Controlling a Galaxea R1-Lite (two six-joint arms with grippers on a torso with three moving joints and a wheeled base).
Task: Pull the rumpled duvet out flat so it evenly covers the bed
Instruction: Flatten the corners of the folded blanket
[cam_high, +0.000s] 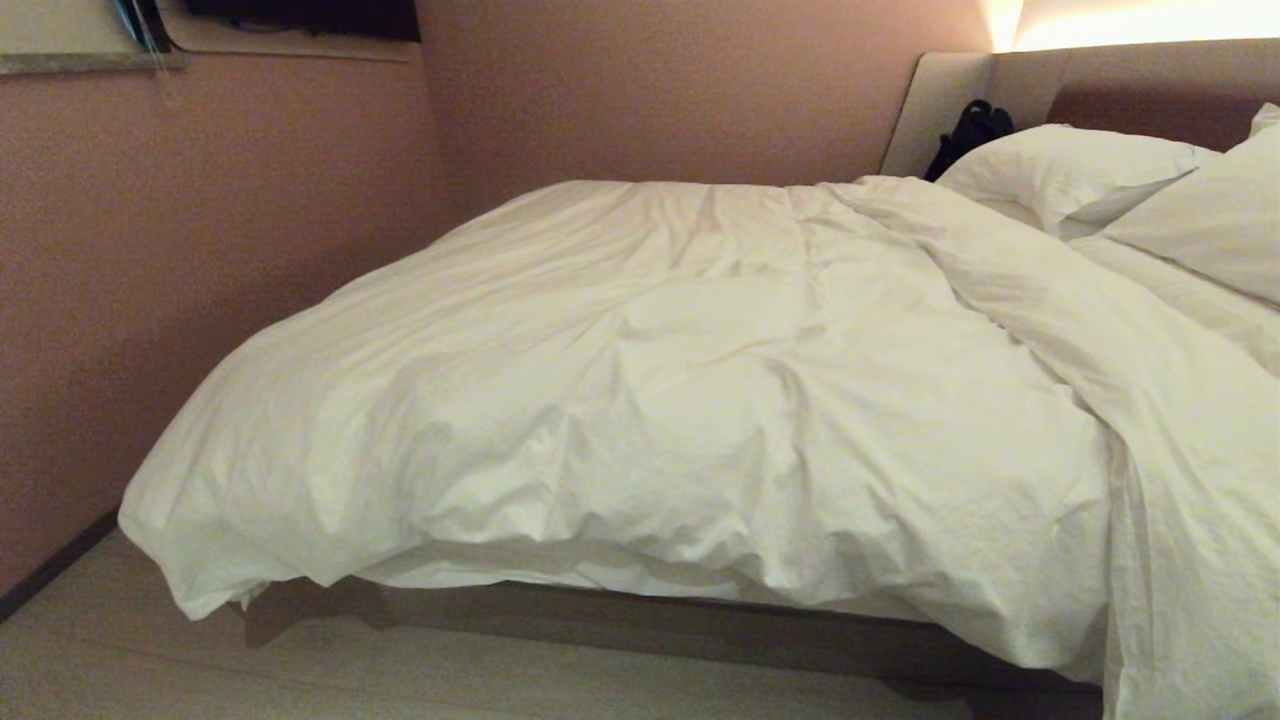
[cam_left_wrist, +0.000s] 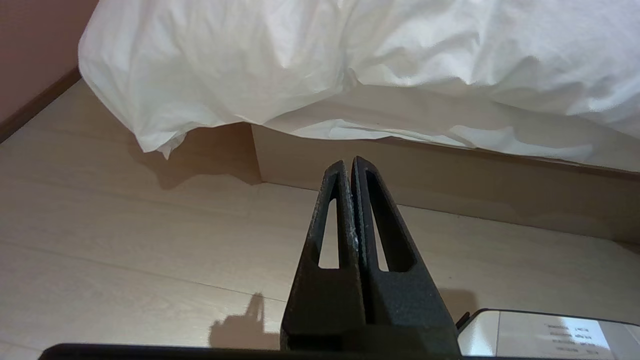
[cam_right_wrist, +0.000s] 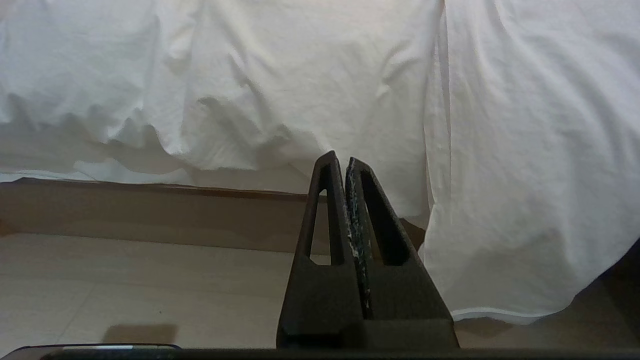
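nothing done yet: the duvet (cam_high: 640, 400) lies bunched and skewed on the bed (cam_left_wrist: 400, 170); left pincer (cam_left_wrist: 349, 165) and right pincer (cam_right_wrist: 339, 161) pressed together, empty.

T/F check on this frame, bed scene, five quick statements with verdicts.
1. The duvet lies flat and smooth. False: it is rumpled and bunched.
2. Both hands are shut and hold nothing. True: left hand, right hand.
3. Pillows lie at the headboard end. True.
4. The left hand touches the duvet. False: it hangs over the floor, apart from the duvet.
5. A red bag sits by the headboard. False: the object is black.
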